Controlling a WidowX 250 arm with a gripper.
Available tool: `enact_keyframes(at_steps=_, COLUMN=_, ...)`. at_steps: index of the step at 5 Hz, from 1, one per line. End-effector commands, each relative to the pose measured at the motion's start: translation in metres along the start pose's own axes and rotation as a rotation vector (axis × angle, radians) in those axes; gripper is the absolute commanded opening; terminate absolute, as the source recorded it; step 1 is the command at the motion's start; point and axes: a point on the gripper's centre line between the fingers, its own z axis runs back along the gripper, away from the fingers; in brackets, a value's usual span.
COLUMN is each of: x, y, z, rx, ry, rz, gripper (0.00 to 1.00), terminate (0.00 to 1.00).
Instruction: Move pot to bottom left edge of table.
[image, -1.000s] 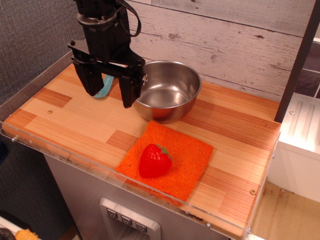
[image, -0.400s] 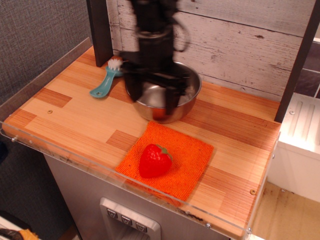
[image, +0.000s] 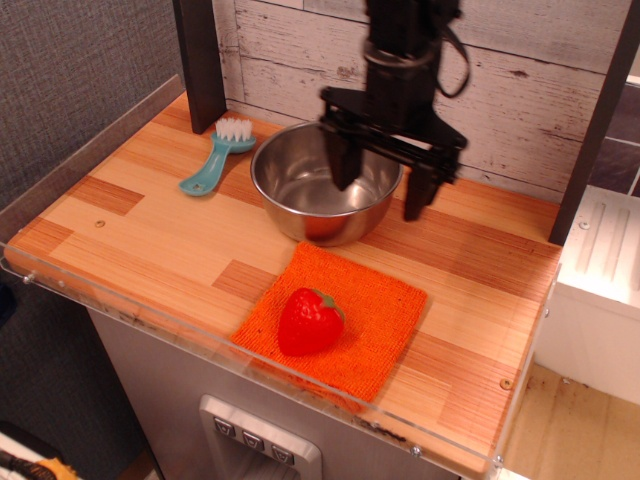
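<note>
Black robot gripper (image: 380, 185) spread wide above the right rim of the round, shiny stainless-steel pot (image: 325, 180), one finger over the bowl's inside and the other outside it, nothing held; pot far and central on the striped wooden butcher-block table (image: 150, 240), just beyond the orange square cloth (image: 375, 315) bearing the red strawberry toy (image: 309, 321), teal brush (image: 215, 157) to its left. Probably the approach-to-grasp step: next, down over the rim, closing on it, then carrying toward the near left edge. Fingertip height relative to the rim hard to judge; arm cut off at top.
</note>
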Motion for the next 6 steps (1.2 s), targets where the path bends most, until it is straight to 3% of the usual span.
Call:
enact_keyframes(at_steps=1, x=0.031, y=0.007, z=-0.009, rx=0.004, ry=-0.038, rz=0.069, gripper=1.00, terminate=0.00)
enact_keyframes(at_steps=2, x=0.035, y=0.013, z=-0.015, rx=0.006, ry=-0.040, rz=0.103, gripper=1.00, terminate=0.00)
enact_keyframes(at_steps=3, x=0.031, y=0.019, z=-0.023, rx=0.002, ry=-0.036, rz=0.118, gripper=0.00, terminate=0.00)
enact_keyframes(at_steps=6, x=0.015, y=0.027, z=-0.023, rx=0.016, ry=-0.066, rz=0.113, gripper=0.00, terminate=0.00)
